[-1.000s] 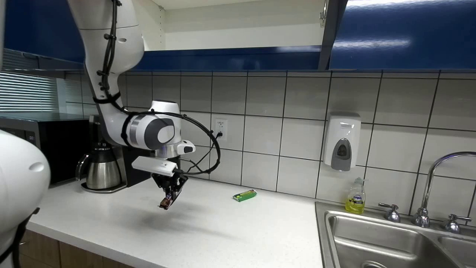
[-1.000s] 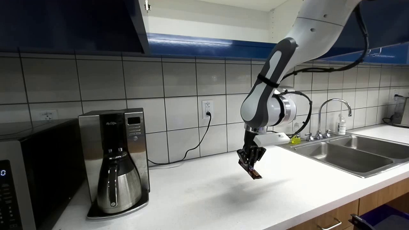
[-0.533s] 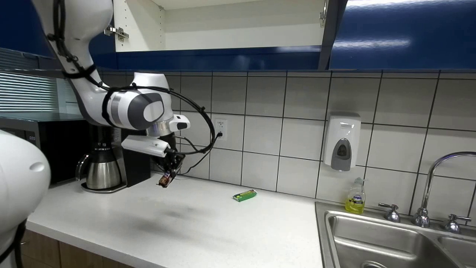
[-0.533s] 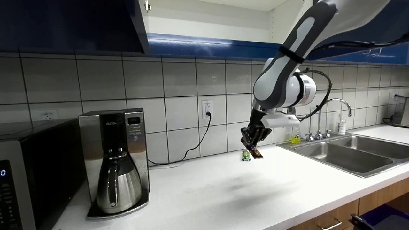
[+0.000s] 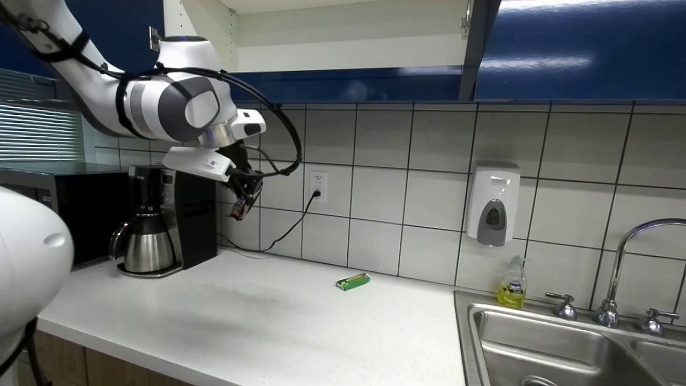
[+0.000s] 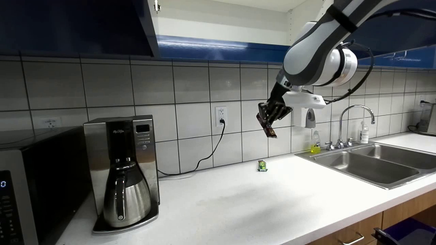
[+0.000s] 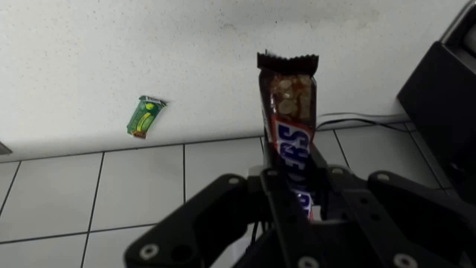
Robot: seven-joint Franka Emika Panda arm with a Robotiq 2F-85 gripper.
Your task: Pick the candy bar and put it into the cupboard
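Brown-wrapped candy bar (image 7: pixel 288 100), blue letters framed red, crimped end toward twelve o'clock in wrist view, gripper (image 7: pixel 293 160) pinching it

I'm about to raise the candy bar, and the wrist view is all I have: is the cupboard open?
Observer: Yes, in both exterior views the cupboard stands open, its pale inside showing.
Operator: Is the candy bar level with that opening?
Observer: No, in both exterior views it hangs lower than the cupboard's bottom edge.
Operator: And what stands beside the coffee maker, out of my sight?
Observer: A microwave, on the side away from the candy bar.
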